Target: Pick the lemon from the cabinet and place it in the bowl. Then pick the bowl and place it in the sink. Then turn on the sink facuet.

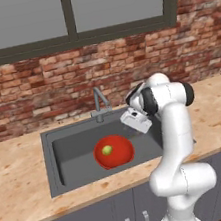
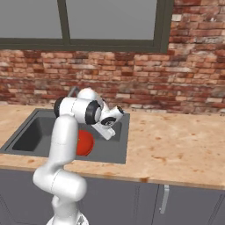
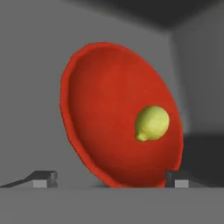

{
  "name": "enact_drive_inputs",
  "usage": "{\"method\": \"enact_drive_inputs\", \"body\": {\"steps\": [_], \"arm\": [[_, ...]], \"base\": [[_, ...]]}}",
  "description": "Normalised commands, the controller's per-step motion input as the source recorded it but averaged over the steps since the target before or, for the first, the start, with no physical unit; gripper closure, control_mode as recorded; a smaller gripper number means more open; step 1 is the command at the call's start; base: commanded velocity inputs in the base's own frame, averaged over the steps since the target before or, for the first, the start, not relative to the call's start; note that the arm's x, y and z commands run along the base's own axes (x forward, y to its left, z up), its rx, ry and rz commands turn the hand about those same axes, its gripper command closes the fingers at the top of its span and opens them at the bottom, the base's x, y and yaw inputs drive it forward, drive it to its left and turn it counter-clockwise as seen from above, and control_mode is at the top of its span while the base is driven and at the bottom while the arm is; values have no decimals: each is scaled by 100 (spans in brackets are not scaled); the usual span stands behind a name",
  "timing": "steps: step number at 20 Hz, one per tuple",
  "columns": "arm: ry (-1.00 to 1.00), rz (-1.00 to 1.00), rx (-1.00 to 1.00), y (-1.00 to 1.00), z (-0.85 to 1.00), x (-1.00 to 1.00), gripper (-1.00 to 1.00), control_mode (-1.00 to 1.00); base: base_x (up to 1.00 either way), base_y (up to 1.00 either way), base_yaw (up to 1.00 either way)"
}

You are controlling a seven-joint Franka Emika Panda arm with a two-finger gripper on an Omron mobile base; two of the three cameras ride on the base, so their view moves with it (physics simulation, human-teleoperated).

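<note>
seen along the hand, the claw (image 3: 109, 177) stands spread wide and released, its two dark fingertips (image 3: 43, 178) set well apart at either side of the bowl's near rim, gripping nothing; whether the right tip brushes the rim cannot be told. just past them the glossy red bowl (image 3: 105, 109) rests on the floor of the dark grey sink (image 3: 30, 87), and the small yellow-green lemon (image 3: 152, 123) lies inside the bowl, off its centre. from the left base camera the white arm (image 1: 175, 137) bends over the counter (image 1: 19, 177) with its hand above the basin's right side, the bowl (image 1: 120, 154) sitting in the sink (image 1: 64, 155) with the lemon (image 1: 107, 150) in it. beyond, the slim grey faucet (image 1: 99, 104) rises at the sink's back rim before a brick wall (image 1: 38, 88).
</note>
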Motion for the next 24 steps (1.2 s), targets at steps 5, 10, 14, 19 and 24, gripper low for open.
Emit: {"method": "enact_drive_inputs", "body": {"steps": [5,10,14,19,24], "arm": [[6,-9,19,-20,90,-11,-100,-100],[28,-26,25,-3,95,-6,-100,-100],[40,-35,29,0,51,-20,-100,-100],[42,-37,27,8,23,-4,-100,-100],[41,-35,12,40,36,9,-100,-100]], "base": [[0,0,0],[0,0,0],[0,0,0],[0,0,0],[0,0,0]]}}
